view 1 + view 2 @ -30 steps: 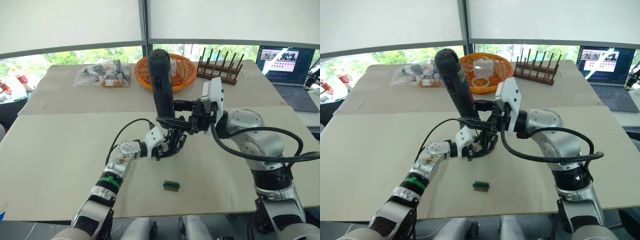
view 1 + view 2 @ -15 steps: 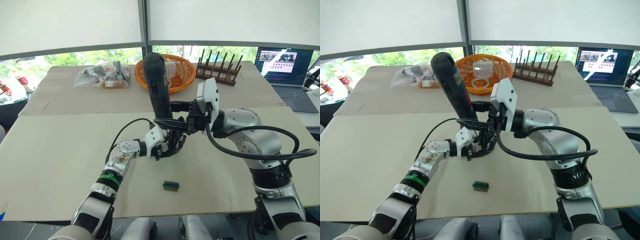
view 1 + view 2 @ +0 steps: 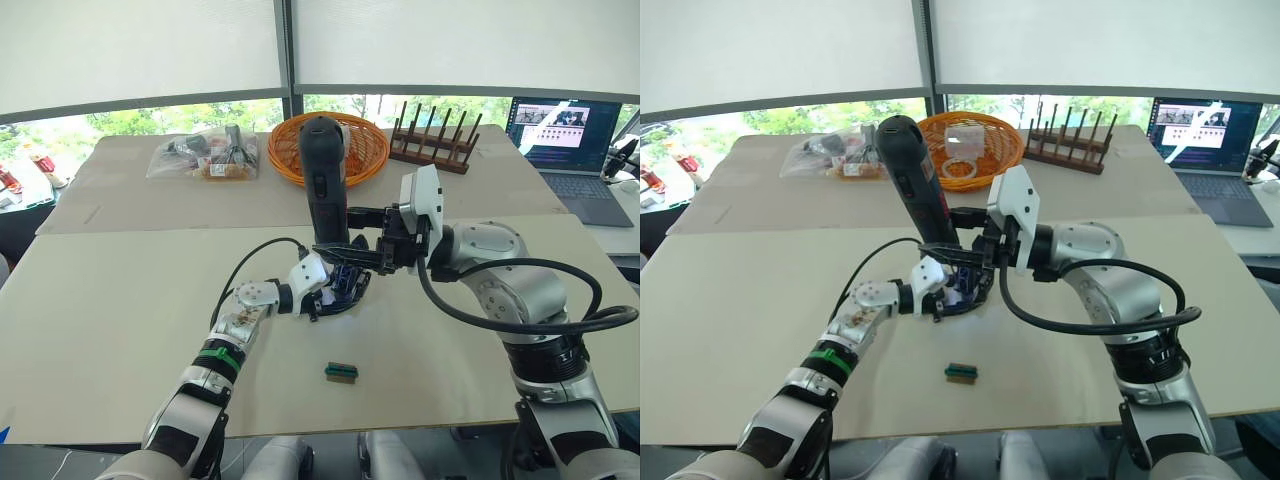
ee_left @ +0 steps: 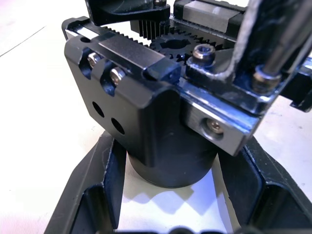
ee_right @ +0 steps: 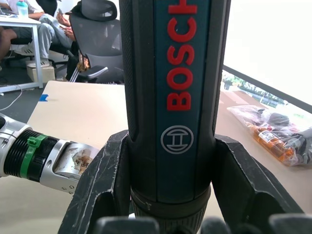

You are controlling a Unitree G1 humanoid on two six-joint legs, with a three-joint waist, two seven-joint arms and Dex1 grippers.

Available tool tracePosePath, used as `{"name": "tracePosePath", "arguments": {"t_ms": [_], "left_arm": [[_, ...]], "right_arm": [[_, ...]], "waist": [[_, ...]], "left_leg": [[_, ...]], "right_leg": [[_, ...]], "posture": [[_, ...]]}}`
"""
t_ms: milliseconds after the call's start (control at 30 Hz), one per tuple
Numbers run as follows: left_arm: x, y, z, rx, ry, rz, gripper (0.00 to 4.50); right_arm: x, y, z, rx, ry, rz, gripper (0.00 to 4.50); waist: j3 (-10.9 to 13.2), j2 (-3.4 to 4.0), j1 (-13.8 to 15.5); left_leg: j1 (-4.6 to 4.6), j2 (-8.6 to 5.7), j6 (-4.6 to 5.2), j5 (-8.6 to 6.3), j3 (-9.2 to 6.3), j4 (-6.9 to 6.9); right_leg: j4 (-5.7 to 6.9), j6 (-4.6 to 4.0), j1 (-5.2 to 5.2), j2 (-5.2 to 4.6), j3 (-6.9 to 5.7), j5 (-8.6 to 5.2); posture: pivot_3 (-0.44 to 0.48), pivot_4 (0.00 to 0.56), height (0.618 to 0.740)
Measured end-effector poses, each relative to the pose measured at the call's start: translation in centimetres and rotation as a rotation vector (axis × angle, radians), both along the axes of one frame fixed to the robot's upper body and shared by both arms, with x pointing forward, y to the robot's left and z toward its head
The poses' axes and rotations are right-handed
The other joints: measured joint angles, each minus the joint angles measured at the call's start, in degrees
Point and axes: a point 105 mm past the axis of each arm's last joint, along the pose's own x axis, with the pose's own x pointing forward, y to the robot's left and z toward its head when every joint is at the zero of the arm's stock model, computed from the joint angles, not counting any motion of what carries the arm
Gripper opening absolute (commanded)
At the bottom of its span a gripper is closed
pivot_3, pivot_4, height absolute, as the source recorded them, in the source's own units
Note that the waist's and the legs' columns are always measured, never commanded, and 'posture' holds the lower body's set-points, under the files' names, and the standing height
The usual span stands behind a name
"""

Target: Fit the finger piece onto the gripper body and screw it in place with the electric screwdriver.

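Near the middle of the table, the left gripper [image 3: 335, 290] is clamped around the round base of the small black gripper body [image 4: 170, 122] with its toothed linkage on top, holding it standing on the board. Directly over it, the right gripper [image 3: 368, 243] squeezes the long black electric screwdriver [image 3: 325, 180] with red lettering, its long axis near upright and leaning slightly, bit end down toward the part. Whether the bit is seated in a screw, I can't tell. The black finger piece I can't pick out separately.
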Motion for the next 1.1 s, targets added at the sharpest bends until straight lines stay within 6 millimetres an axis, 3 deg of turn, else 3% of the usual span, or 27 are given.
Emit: {"name": "tracePosePath", "arguments": {"t_ms": [233, 333, 433, 567, 600, 667, 767, 967, 1100], "left_arm": [[0.1, 0.0, 0.2, -0.004, -0.004, 0.000, 2.26], [0.3, 0.0, 0.7, -0.007, -0.020, 0.000, 2.26], [0.5, 0.0, 0.8, -0.010, -0.026, 0.001, 2.26], [0.6, 0.1, 0.8, -0.010, -0.023, 0.013, 2.26], [0.7, 0.1, 0.8, -0.010, -0.022, 0.017, 2.26], [0.7, 0.2, 0.7, -0.010, -0.019, 0.022, 3.29], [0.8, 1.2, 0.8, 0.008, 0.011, 0.025, 4.50], [-0.7, 6.1, 2.2, 0.067, 0.024, 0.022, 4.50], [-4.1, 9.5, 3.3, 0.123, 0.045, -0.048, 4.50]], "right_arm": [[-0.1, -0.2, 1.6, 0.008, -0.009, 0.005, 1.95], [-0.3, -0.3, 3.6, 0.066, -0.009, 0.022, 1.95], [-2.1, -0.3, 7.0, 0.152, -0.051, 0.088, 1.95], [-5.3, 0.8, 8.9, 0.204, -0.062, 0.210, 1.95], [-5.7, 1.0, 8.9, 0.201, -0.058, 0.224, 1.95], [-5.9, 1.1, 8.7, 0.192, -0.042, 0.229, 1.95], [-5.2, 0.0, 8.4, 0.192, 0.041, 0.184, 1.95], [-4.7, -5.4, 6.0, 0.135, 0.396, 0.048, 1.95], [-3.8, -10.7, 1.5, 0.072, 0.747, -0.196, 1.95]], "waist": [[0.02, -0.01, 0.01], [0.04, -0.02, -0.01], [0.05, -0.03, 0.02], [0.05, -0.03, -0.07], [0.05, -0.03, -0.05], [0.05, -0.03, -0.03], [0.06, -0.05, -0.05], [0.08, -0.04, 0.01], [0.09, -0.01, 0.08]], "left_leg": [[-0.18, 0.00, 0.00, 0.00, 0.00, 0.01], [-0.99, -0.06, -0.23, 0.15, 0.01, 0.18], [-1.24, -0.06, -0.51, 0.32, 0.00, 0.20], [-1.22, -0.06, -0.29, 0.18, 0.00, 0.19], [-1.21, -0.06, -0.04, 0.04, 0.00, 0.20], [-1.19, -0.07, -0.04, 0.04, 0.00, 0.21], [-1.18, -0.05, -0.08, 0.06, 0.00, 0.20], [-1.24, -0.05, -0.07, 0.05, 0.00, 0.09], [-1.27, -0.03, 0.04, -0.02, 0.00, 0.05]], "right_leg": [[-0.01, 0.00, -0.16, 0.00, 0.00, 0.00], [0.22, -0.01, -1.02, -0.03, 0.03, 0.02], [0.45, -0.03, -1.29, -0.10, 0.03, 0.04], [0.30, -0.03, -1.22, -0.12, 0.06, 0.03], [0.29, -0.03, -1.21, -0.12, 0.04, 0.03], [0.31, -0.03, -1.19, -0.10, 0.02, 0.03], [0.39, -0.04, -1.23, -0.08, 0.02, 0.03], [0.28, -0.04, -1.23, -0.25, 0.17, 0.03], [-0.22, -0.03, -1.11, -0.33, 0.16, 0.04]], "posture": [[0.000, 0.150, 0.740], [0.000, 0.150, 0.740], [0.000, 0.150, 0.740], [0.000, 0.150, 0.740], [0.000, 0.150, 0.740], [0.000, 0.150, 0.740], [0.000, 0.150, 0.740], [0.000, 0.150, 0.740], [0.000, 0.150, 0.740]]}}
